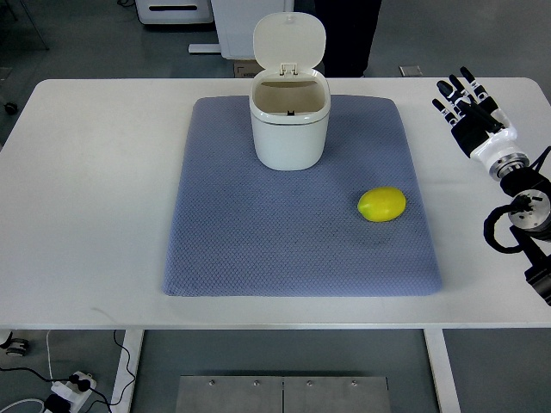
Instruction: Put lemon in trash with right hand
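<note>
Item: lemon [381, 205], one, yellow, whole, lying on its side on the blue-grey mat [258, 249], toward the mat's 4 o'clock quarter, long axis running roughly 9 to 3 o'clock. It sits at about 4 o'clock from the trash bin [290, 120] and well apart from it. Bin: small, white, upright at the mat's 12 o'clock edge, hinged lid [289, 41] tipped back, mouth open and unobstructed. Mat: quilted fabric, flat on a white table [86, 189]. Right hand [465, 105]: black-and-white fingered hand over the bare table at 2 o'clock from the lemon, clear of the mat, fingers extended and loose, nothing in them; its arm enters from the right edge. Left hand: not seen. Handling note, judged: the lemon is likely light, firm under the fingers and not fragile, but its rounded, waxy skin may roll or slip on contact. Best hold would be across the short waist at mid-length, fingers on the far side and thumb on the near side, rather than on the tapered ends. The soft mat should damp rolling somewhat. Status: lemon untouched, transfer not begun.
</note>
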Robot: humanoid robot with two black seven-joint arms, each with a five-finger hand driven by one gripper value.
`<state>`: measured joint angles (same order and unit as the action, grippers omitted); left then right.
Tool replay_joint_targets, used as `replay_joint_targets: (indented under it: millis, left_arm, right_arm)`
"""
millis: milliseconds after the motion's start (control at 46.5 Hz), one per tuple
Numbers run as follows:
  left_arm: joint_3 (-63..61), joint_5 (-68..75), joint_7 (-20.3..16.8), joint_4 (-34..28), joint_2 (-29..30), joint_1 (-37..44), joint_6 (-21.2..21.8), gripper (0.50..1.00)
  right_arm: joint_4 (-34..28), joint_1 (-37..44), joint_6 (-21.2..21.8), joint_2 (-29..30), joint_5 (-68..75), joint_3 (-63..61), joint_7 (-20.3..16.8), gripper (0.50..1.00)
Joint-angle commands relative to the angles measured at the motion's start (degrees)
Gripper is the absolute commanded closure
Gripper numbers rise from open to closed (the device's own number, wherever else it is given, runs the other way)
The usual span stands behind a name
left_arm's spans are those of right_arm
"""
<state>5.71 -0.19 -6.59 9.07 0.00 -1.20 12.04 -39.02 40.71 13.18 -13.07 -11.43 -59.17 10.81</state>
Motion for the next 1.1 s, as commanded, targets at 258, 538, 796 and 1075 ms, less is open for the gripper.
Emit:
replay_joint_targets:
  millis: [258,538,796,1075]
  left_arm:
    - [0.0,0.0,0.0,0.0,0.0,0.1,0.0,0.500]
    - [0.0,0.0,-0.1,0.0,0.0,0.1,0.0,0.500]
    - [0.0,0.0,0.0,0.0,0.0,0.1,0.0,0.500]
    - [0.0,0.0,0.0,0.0,0.0,0.1,0.0,0.500]
  right_arm:
    - [0.0,0.2,0.0,0.0,0.0,0.0,0.0,0.500]
    - [0.1,0.3,0.1,0.0,0.0,0.0,-0.1,0.500]
    - [0.1,0.4,0.0,0.0,0.0,0.0,-0.1,0.500]
    - [0.0,0.8,0.0,0.0,0.0,0.0,-0.1,0.500]
